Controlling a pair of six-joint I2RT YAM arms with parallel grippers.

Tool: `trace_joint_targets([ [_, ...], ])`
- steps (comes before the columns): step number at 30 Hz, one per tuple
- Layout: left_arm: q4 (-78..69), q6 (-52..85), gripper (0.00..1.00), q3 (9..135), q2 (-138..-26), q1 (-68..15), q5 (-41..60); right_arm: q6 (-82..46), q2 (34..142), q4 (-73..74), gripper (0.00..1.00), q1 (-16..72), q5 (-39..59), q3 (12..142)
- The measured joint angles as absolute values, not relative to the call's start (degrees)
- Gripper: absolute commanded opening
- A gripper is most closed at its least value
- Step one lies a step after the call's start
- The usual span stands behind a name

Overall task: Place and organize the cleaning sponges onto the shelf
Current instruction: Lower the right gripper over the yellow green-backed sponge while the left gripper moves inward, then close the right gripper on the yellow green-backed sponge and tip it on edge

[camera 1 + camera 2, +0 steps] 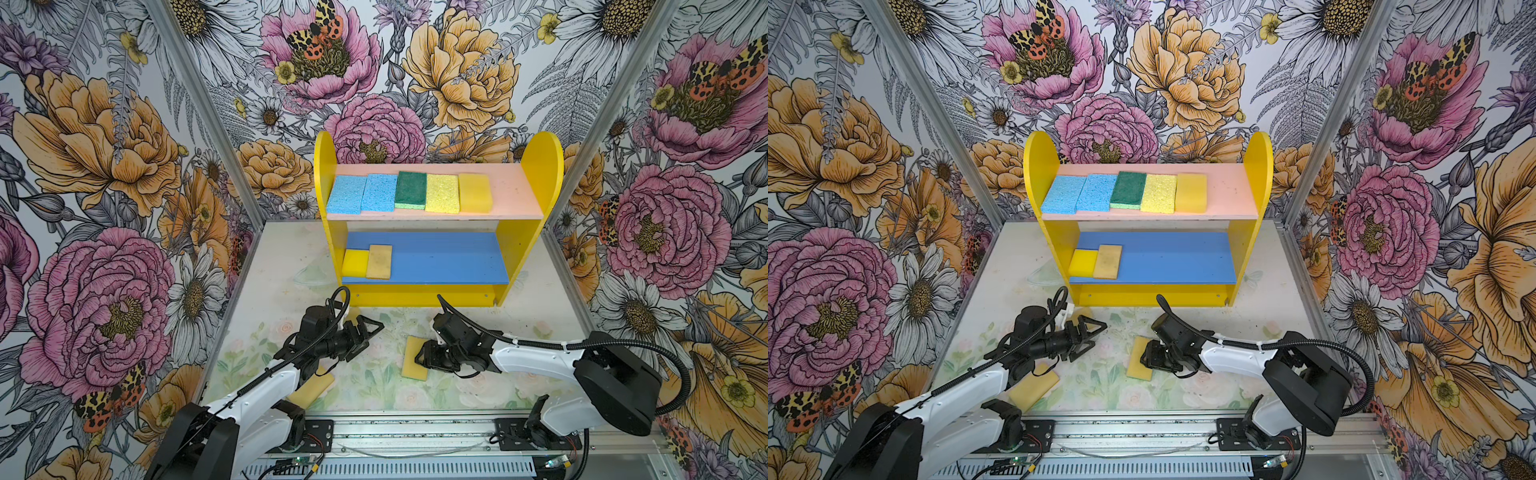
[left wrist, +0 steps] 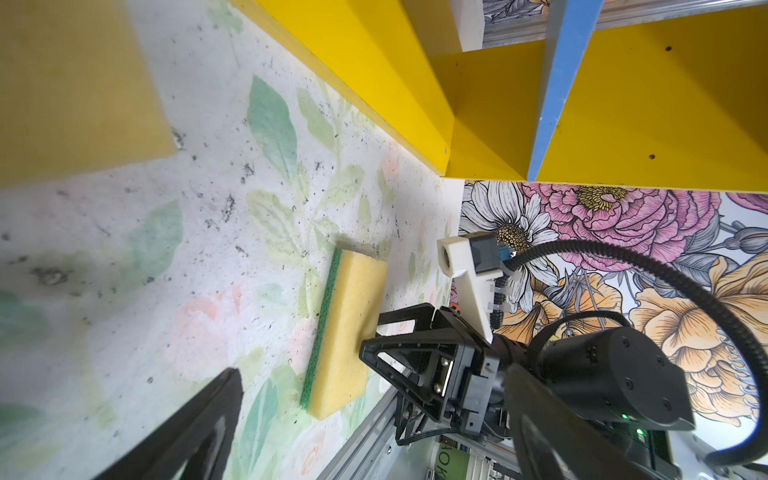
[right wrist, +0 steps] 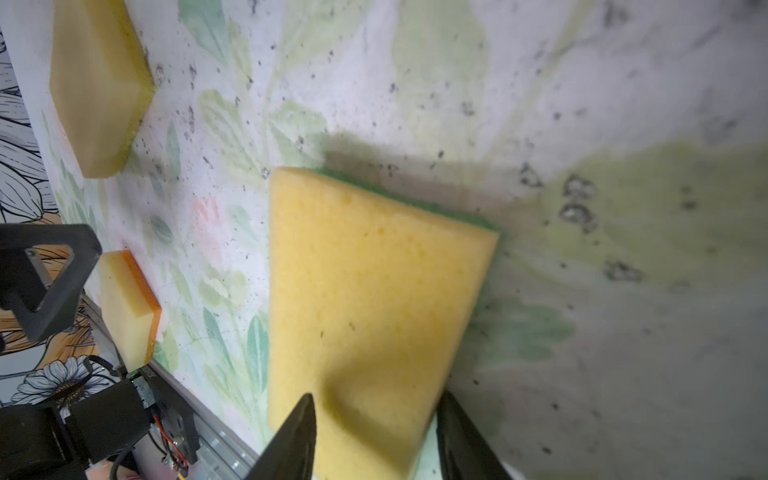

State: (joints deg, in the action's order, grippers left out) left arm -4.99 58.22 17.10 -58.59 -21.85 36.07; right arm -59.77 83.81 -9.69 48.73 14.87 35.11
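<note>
The shelf [image 1: 536,166] stands at the back. Its pink upper board carries two light blue sponges [image 1: 346,194], a dark green one [image 1: 411,189], a pale yellow one [image 1: 441,193] and a tan-yellow one [image 1: 475,193]. On the blue lower board lie a bright yellow sponge [image 1: 355,262] and a tan one [image 1: 379,261]. My right gripper [image 1: 420,356] [image 3: 376,407] pinches one end of a green-backed yellow sponge [image 1: 413,357] [image 3: 374,270] lying on the table, and the foam dents under the fingers. My left gripper [image 1: 368,338] hovers open and empty in front of the shelf's left foot.
Another tan-yellow sponge [image 1: 309,390] [image 3: 129,307] lies under the left forearm beside the front rail [image 1: 415,428]. A further sponge [image 2: 75,83] [image 3: 99,83] lies on the table below the left gripper, close to the shelf's front board. Flowered walls close in both sides.
</note>
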Motion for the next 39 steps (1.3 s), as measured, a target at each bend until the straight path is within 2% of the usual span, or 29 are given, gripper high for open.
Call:
trace_joint_targets([
  [5, -5.43, 58.54, 0.99, 17.1, -58.5, -22.7, 36.05, -60.71, 84.14, -9.63, 0.17, 48.73, 12.75, 35.29],
  [9, -6.17, 58.57, 0.99, 17.1, -58.61, -24.47, 35.99, -61.08, 83.59, -9.74, 0.08, 48.73, 11.07, 35.46],
  [13, -7.99, 58.57, 0.99, 17.1, -59.53, -25.41, 36.05, -60.55, 81.73, -10.5, 0.03, 48.73, 10.28, 36.62],
  [17, -10.28, 58.59, 0.99, 17.1, -60.12, -25.56, 36.16, -59.48, 79.85, -10.5, 0.02, 48.66, 10.57, 39.42],
  [23, -14.24, 59.86, 0.91, 17.1, -60.2, -26.44, 36.99, -57.34, 79.48, -10.48, 0.01, 48.47, 13.96, 44.49],
  [25, -14.94, 59.96, 0.84, 17.12, -60.2, -27.07, 37.1, -56.86, 79.48, -10.48, 0.02, 48.6, 15.07, 45.65],
  [30, -16.14, 59.9, 0.59, 17.19, -60.18, -27.97, 37.41, -55.55, 79.48, -10.48, 0.02, 49.47, 17.45, 47.62],
  [32, -16.45, 59.83, 0.37, 17.23, -60.1, -28.01, 37.36, -55.13, 79.48, -10.5, 0.03, 50.02, 18.17, 48.12],
  [35, -16.82, 59.92, 0.13, 17.5, -59.92, -28.01, 37.41, -54.94, 79.48, -10.52, 0.1, 50.68, 18.5, 48.4],
  [36, -16.97, 59.7, 0.1, 17.63, -59.72, -28.03, 37.36, -54.83, 79.48, -10.59, 0.15, 50.7, 18.5, 48.4],
  [39, -16.97, 59.66, 0.1, 17.67, -59.29, -28.08, 37.17, -54.96, 79.2, -10.5, 0.28, 50.68, 18.52, 48.4],
])
